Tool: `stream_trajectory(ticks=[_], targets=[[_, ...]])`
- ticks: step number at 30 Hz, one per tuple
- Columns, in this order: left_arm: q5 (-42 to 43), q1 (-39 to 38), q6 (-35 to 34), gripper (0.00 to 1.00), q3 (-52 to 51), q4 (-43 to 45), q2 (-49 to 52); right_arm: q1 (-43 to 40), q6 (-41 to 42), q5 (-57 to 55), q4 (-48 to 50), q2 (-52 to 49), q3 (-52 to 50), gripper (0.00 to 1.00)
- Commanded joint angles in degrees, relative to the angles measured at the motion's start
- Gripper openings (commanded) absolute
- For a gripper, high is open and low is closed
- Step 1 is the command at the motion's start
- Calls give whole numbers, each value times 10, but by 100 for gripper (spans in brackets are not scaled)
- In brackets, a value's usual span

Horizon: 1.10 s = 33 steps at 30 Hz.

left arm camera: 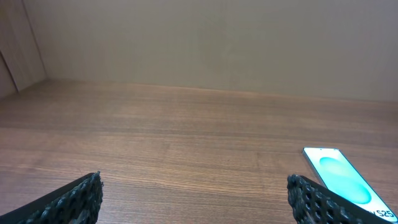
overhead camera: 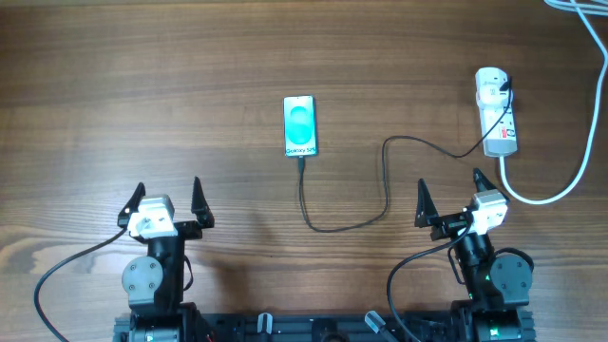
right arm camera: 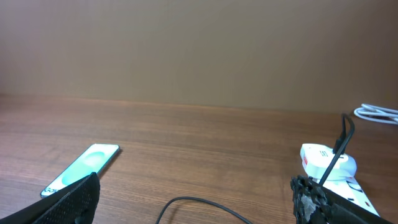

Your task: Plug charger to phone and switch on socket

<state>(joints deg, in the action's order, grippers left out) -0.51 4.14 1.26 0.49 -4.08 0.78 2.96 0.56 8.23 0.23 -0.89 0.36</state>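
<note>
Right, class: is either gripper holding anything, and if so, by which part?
Nothing is held. The left gripper and the right gripper both stand open and empty, touching neither the phone, the charger nor the socket.

Left wrist view: phone (left arm camera: 341, 179) cropped at edge, corner behind left gripper (left arm camera: 196, 198). Right wrist view: socket (right arm camera: 321, 164) partly behind right gripper (right arm camera: 196, 198). Overhead: whether socket on, charger (overhead camera: 385, 180) tip seated, too small to tell.
</note>
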Motion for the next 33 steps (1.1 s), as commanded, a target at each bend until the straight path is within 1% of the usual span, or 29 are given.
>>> stream_trajectory(ticks=[1,8,33], targets=[[11,0,9,100,-2,-3,-6,2,-10,-24,1,7,-1,100],[11,0,9,100,-2,-3,-6,2,-20,-54,-2,7,-1,100],[11,0,9,100,-2,-3,-6,2,-20,-50,-2,7,-1,100]])
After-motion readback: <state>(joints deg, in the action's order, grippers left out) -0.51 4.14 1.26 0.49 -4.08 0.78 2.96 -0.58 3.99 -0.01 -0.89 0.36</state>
